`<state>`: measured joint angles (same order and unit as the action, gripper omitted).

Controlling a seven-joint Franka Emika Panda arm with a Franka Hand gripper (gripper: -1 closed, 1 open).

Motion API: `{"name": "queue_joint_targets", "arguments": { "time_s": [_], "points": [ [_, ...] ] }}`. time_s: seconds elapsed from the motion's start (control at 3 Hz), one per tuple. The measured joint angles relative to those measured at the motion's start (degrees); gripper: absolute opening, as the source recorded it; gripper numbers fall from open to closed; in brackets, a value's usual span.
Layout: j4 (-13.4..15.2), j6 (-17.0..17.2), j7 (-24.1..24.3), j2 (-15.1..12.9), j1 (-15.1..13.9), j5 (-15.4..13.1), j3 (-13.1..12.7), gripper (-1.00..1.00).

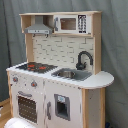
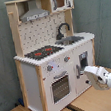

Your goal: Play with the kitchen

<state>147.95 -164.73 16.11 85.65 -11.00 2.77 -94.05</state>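
Your gripper [image 2: 87, 70], lower right in the second exterior view, sits against the kitchen [image 2: 51, 57] front; it is open.

Toy kitchen [image 1: 55, 75]: one. Faucet [image 1: 83, 60]: one. Stove knobs [image 2: 50, 68]: two. Robot arm [image 2: 107, 78]: one, lower right.

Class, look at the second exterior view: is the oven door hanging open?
No. The oven door sits flush in the front of the kitchen, its handle level above the window.
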Motion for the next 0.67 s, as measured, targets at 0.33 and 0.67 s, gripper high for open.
{"name": "queue_joint_targets", "arguments": {
  "time_s": [0.33,0.67],
  "points": [
    [-0.04,-1.67,5.51,1.00,-1.05,-0.01,0.40,1.00],
    [0.68,-1.52,11.11,0.88,-1.17,-0.05,-1.04,1.00]
  ]
}}
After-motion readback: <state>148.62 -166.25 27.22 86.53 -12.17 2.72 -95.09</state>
